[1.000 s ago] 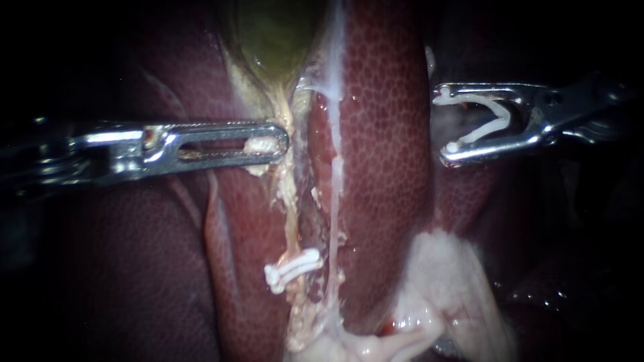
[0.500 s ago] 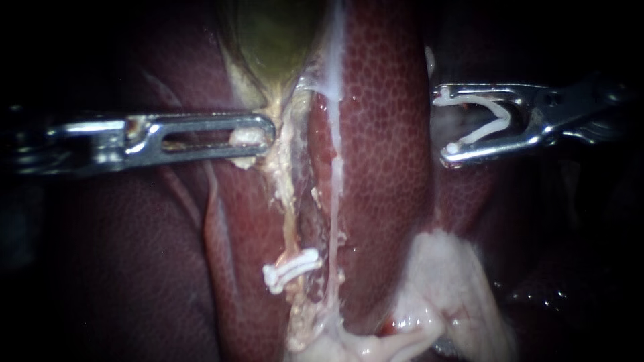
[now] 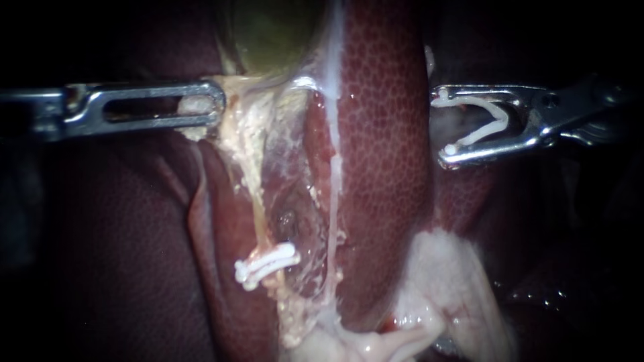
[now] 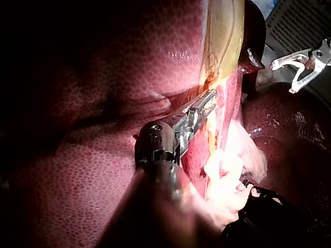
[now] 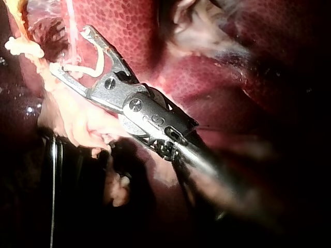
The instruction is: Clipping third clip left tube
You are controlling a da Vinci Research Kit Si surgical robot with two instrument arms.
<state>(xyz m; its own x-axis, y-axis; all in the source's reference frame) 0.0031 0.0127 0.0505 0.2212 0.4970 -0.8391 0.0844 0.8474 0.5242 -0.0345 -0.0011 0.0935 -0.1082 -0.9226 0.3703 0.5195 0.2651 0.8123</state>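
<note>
Approach step: left end effector [image 3: 213, 111] grips tissue [image 3: 236, 117], right end effector [image 3: 444, 125] holds an open clip [image 3: 498, 122]; next, it should straddle the left tube [image 3: 255, 214] ahead.

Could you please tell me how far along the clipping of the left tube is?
Done: two white clips sit across the left tube. Under way: the left instrument grips tissue below the gallbladder; the right instrument carries an open clip, clear of the tube. Left: bring it over the tube and close it.
</note>
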